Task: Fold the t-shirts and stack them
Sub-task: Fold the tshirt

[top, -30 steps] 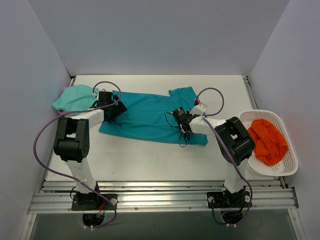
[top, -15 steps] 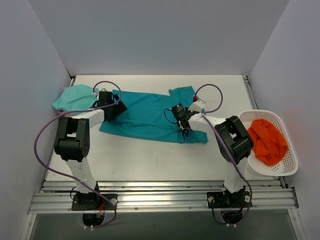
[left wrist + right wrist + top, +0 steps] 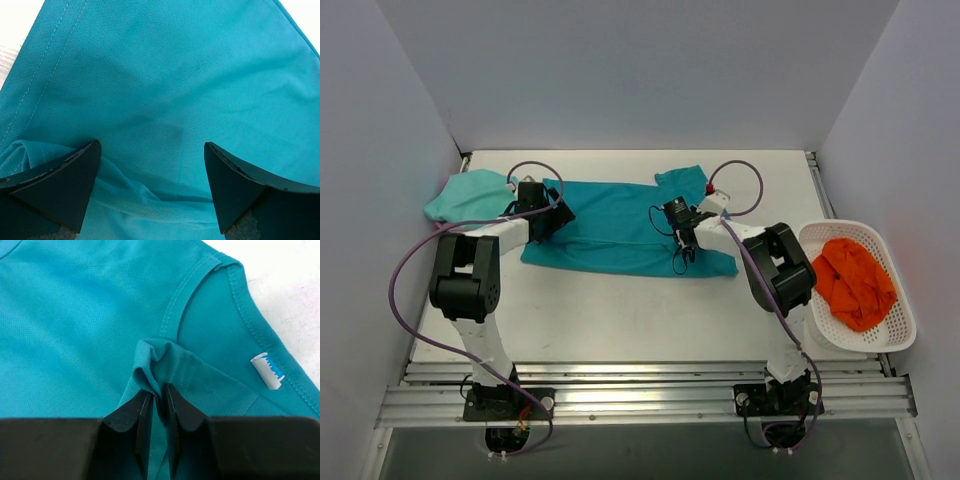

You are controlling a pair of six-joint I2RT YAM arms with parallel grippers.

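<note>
Fold of teal t-shirt [image 3: 610,228] in right gripper [image 3: 160,391]

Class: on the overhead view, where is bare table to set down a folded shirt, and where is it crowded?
Free: the strip of table between the teal t-shirt and the front rails; a narrower strip by the back wall. Crowded: far left around the mint t-shirt, right edge at the basket.

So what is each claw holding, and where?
Right claw pinches a raised fold of the teal t-shirt beside its neckline; left claw is open, holding nothing.
</note>
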